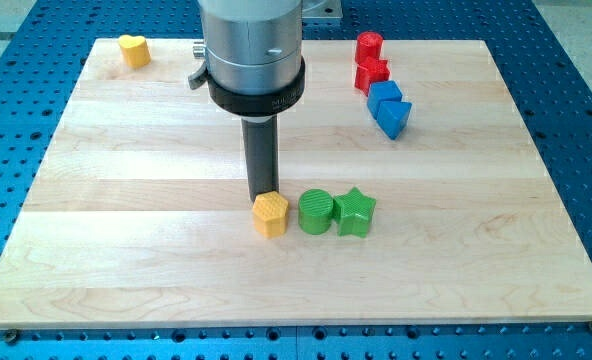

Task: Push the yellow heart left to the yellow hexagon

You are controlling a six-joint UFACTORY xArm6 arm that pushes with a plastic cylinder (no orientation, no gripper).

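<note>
The yellow heart sits near the board's top left corner. The yellow hexagon lies near the middle of the board, a little below centre. My tip stands right behind the hexagon, at its top edge, seemingly touching it. The heart is far up and to the left of my tip.
A green cylinder and a green star sit side by side just right of the hexagon. At the top right are a red cylinder, a red block, a blue block and a blue triangle. The wooden board lies on a blue perforated table.
</note>
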